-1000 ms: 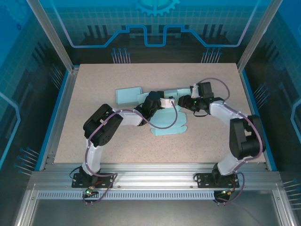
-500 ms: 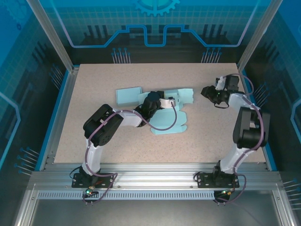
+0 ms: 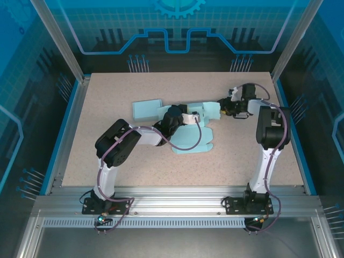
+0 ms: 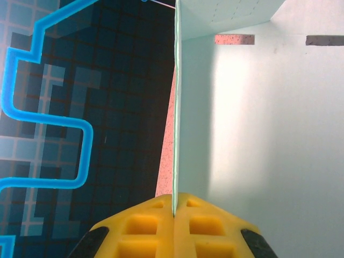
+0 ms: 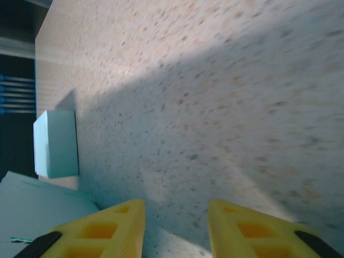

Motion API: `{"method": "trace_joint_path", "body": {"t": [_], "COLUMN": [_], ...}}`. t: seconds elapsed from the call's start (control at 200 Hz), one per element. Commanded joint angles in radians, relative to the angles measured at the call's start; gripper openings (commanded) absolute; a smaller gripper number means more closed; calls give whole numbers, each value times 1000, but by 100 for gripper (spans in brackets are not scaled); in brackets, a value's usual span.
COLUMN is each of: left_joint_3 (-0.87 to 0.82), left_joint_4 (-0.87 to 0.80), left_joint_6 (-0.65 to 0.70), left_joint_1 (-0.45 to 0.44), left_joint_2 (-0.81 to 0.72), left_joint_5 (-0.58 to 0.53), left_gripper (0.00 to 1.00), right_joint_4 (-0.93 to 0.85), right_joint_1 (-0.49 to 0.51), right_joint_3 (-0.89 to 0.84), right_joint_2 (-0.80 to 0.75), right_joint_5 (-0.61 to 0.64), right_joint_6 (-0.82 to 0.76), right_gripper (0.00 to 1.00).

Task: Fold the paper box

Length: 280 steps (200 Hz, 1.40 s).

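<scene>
Currently the paper box [image 3: 189, 141] lies partly unfolded at mid-desk [image 3: 134, 161], flaps spread to either side. Left fingers [image 4: 142, 231] are pressed together, pinching the edge of one box panel. Right fingers [image 5: 115, 228] stand spread, low over bare desk beside the box's far-right flap. Whether they touch that flap cannot be told from overhead.

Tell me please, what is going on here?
Two robot arms are folding a light blue paper box on the table. The left arm has its jaws shut on one panel's edge. The right arm has its jaws apart and empty over the table, beside the box's right flap. The box is not yet formed.
</scene>
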Motion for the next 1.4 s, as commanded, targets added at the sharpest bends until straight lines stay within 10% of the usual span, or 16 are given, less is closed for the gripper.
{"method": "trace_joint_path", "body": {"t": [0.0, 1.396], "left_joint_3": [-8, -38], "left_joint_4": [55, 159], "left_joint_6": [50, 89], "left_joint_1": [-2, 26], "left_joint_2": [24, 83], "left_joint_5": [12, 93], "left_gripper": [0, 0], "right_joint_4": [17, 264], "right_joint_1": [17, 181], "right_joint_3": [-36, -337], "right_joint_2": [-60, -258], "right_joint_5": [-39, 64], "right_joint_6": [-37, -115], "right_gripper": [38, 52]}}
